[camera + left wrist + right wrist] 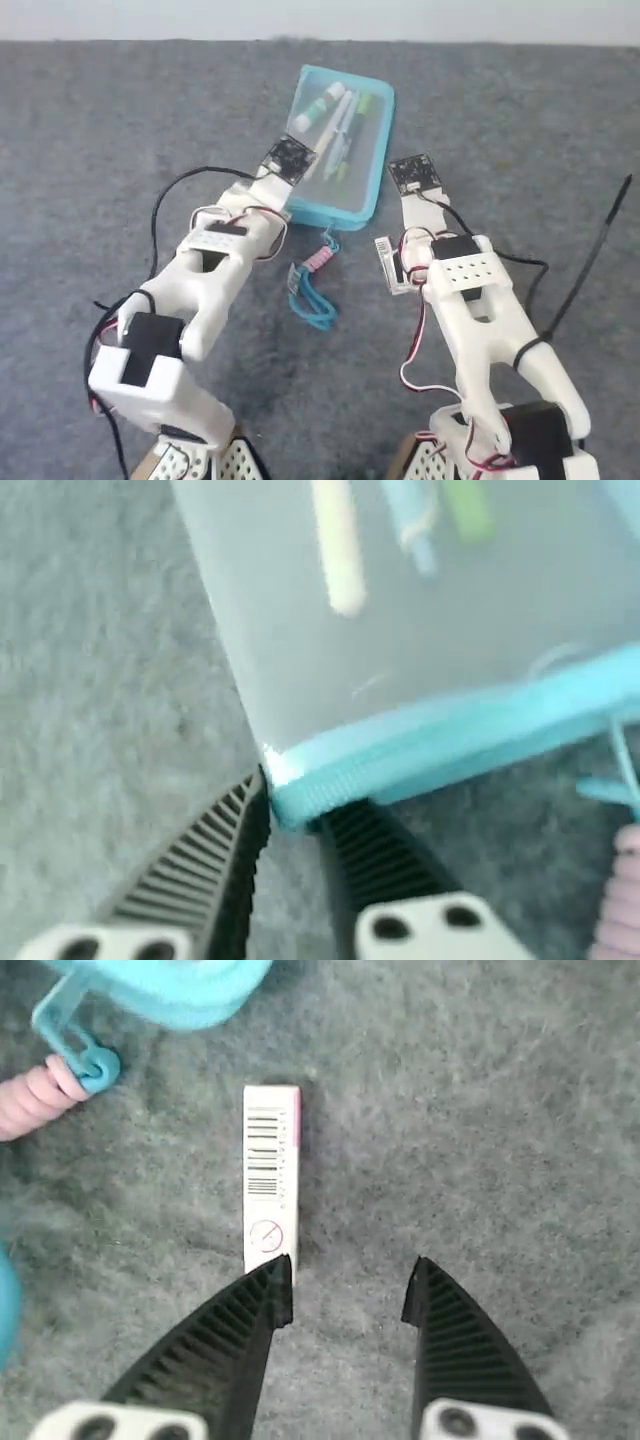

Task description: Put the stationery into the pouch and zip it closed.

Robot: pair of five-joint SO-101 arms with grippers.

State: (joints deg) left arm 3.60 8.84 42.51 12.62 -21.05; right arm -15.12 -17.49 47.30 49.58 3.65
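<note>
The left gripper (297, 805) is clamping the upper-centre pouch (340, 145), likely anchoring it, while the right gripper (350, 1280) is hovering open by a white box (271, 1175).

Both arms are built of white plastic shells. The left arm (200, 300) carries black motor blocks (150, 335) and a looping black cable (160, 215). The right arm (480, 320) has a plate (465, 268) drilled with a grid of small holes, red and white wires (420, 345), and a black cable tie (524, 350) (a thin black strand sticks out sideways). Each wrist ends in a small square black circuit board (290, 155). The fingers (240, 1345) are black, ribbed and tapered to points, fixed to white mounts (455, 1422) with round screw holes.
</note>
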